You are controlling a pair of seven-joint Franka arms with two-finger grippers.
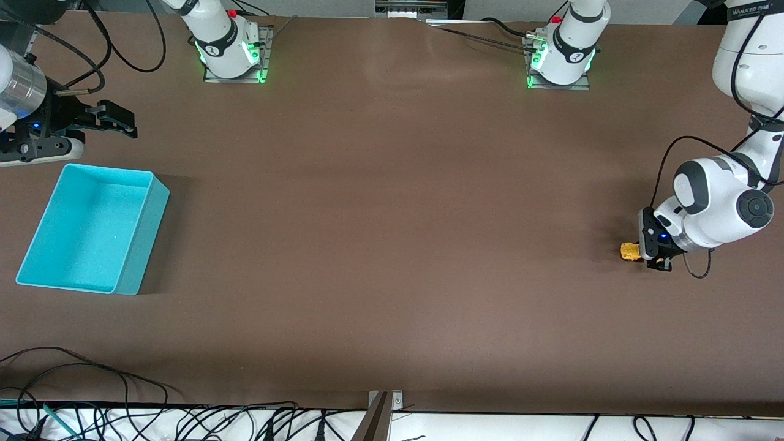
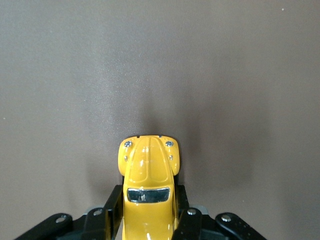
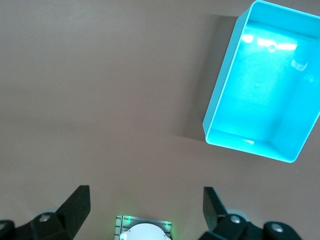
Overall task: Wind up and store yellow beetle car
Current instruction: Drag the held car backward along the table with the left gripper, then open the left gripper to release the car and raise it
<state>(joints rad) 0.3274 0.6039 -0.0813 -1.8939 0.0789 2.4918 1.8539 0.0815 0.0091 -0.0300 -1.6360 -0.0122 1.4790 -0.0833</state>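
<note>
Wind-up step looks to be in hand: left gripper point(image 1: 650, 256) sits low at the table in the right part of the front frame, fingers pinching the yellow beetle car point(image 1: 629, 251) by its flanks. Left wrist view confirms it: car point(image 2: 148, 187) bottom centre, nose toward the frame's top, a finger point(image 2: 112, 210) tight on each side, bare table point(image 2: 160, 65) ahead

Right gripper point(image 1: 113, 119) waits at upper left, fingers spread wide, nothing in them, hanging just above the turquoise bin point(image 1: 144, 240)

Bin sits at middle left of the front frame, well apart from the car. Right wrist view shows it point(image 3: 220, 107) upper right, empty

Next, my guess: let the car go, so it runs off on its own toward the middle of the table. Grip must not slip off the rounded body
</note>
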